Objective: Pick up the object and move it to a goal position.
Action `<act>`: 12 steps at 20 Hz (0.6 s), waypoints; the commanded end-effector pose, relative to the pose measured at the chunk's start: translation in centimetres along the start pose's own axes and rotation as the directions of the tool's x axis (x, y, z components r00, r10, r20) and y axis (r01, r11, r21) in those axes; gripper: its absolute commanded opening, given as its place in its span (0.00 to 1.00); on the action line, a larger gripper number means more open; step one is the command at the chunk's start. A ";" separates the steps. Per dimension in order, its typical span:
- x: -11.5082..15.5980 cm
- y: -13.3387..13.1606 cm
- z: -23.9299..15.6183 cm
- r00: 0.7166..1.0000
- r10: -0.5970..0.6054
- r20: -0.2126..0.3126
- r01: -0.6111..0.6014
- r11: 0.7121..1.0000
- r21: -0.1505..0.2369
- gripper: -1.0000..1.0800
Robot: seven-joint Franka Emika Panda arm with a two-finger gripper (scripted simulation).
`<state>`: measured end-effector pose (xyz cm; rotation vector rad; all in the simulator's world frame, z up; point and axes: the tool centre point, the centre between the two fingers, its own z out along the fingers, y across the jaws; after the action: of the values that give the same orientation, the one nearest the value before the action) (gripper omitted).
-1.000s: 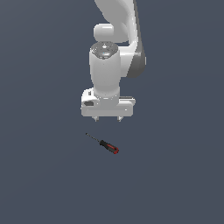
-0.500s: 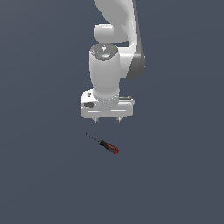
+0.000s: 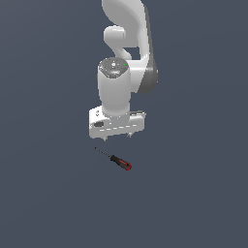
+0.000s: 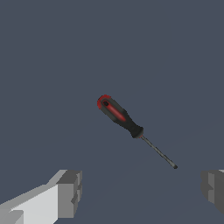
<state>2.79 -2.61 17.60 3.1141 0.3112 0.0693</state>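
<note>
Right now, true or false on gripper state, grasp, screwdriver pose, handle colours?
1. The gripper is open. True.
2. The screwdriver is clamped between the fingers. False: it lies free on the surface, untouched.
3. In the exterior view the handle end points toward that view's right, away from the gripper. True.
4. The handle is blue and yellow. False: it is black and red.
5. The screwdriver stands upright on its tip. False: it lies flat.

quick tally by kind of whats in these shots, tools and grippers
Tools: 1, a small screwdriver with a black-and-red handle and thin dark metal shaft
Grippers: 1, the white two-fingered gripper, jaws wide apart
Total: 2
</note>
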 end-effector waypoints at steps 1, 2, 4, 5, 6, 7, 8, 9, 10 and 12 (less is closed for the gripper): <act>0.1 0.3 0.8 0.998 -0.059 0.005 0.059 0.998 -0.001 0.96; 0.1 0.4 1.1 0.996 -0.086 0.006 0.086 0.996 -0.001 0.96; 0.2 0.7 1.8 0.990 -0.139 0.010 0.139 0.990 -0.001 0.96; 0.3 0.8 2.1 0.986 -0.166 0.012 0.166 0.986 -0.001 0.96; 0.3 0.9 2.5 0.981 -0.192 0.014 0.192 0.981 -0.001 0.96; 0.3 1.0 2.8 0.976 -0.218 0.016 0.218 0.976 0.000 0.96; 0.4 1.1 3.2 0.970 -0.244 0.017 0.244 0.970 0.001 0.96; 0.4 1.3 3.5 0.963 -0.270 0.019 0.270 0.963 0.001 0.96; 0.4 1.4 3.9 0.955 -0.295 0.020 0.295 0.955 0.003 0.96; 0.5 1.6 4.6 0.938 -0.346 0.023 0.346 0.938 0.005 0.96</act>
<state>3.69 -3.95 13.61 3.0202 0.7878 0.0329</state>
